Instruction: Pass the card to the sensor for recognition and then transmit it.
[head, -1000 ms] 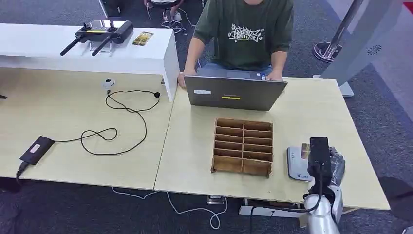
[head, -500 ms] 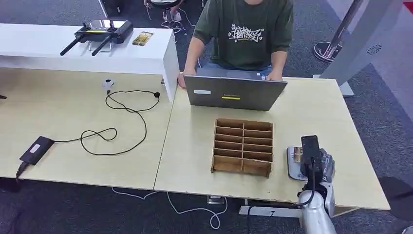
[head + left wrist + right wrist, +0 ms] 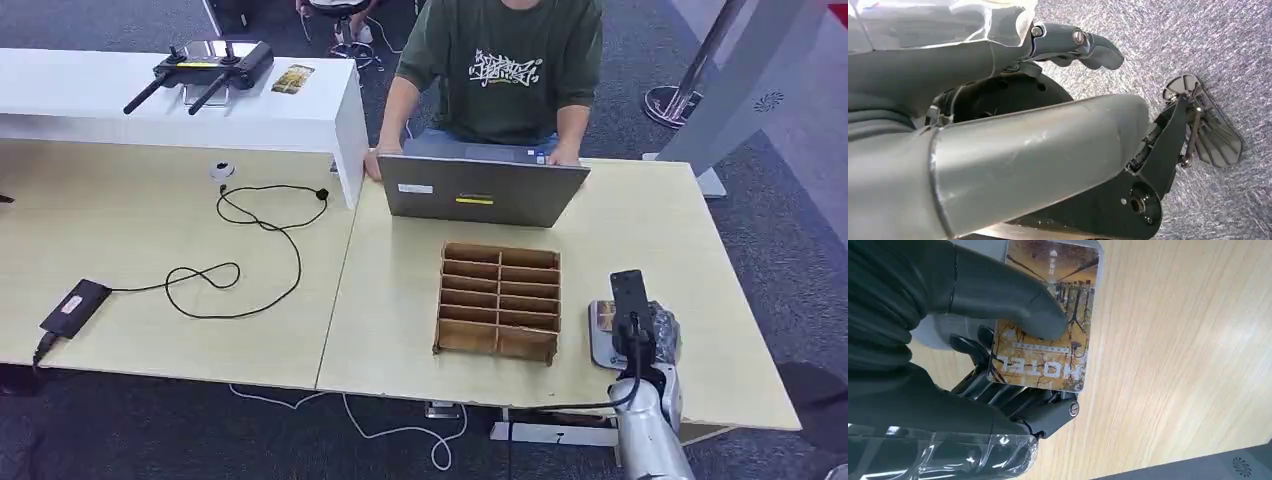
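Note:
My right hand hovers over the white card sensor near the table's front right edge. It holds a brown hotel card, pinched between the thumb and the dark fingers beneath. The card lies flat over the pale sensor; whether they touch I cannot tell. In the left wrist view, my left hand hangs above grey carpet with its fingers open and nothing in them.
A wooden slotted organizer stands left of the sensor. Behind it a person works at a grey laptop. A black cable and power brick lie on the left table, by a white shelf.
My right hand has moved left and a little away from the table's front edge with the card, bringing the card over the sensor. Nothing else has shifted.

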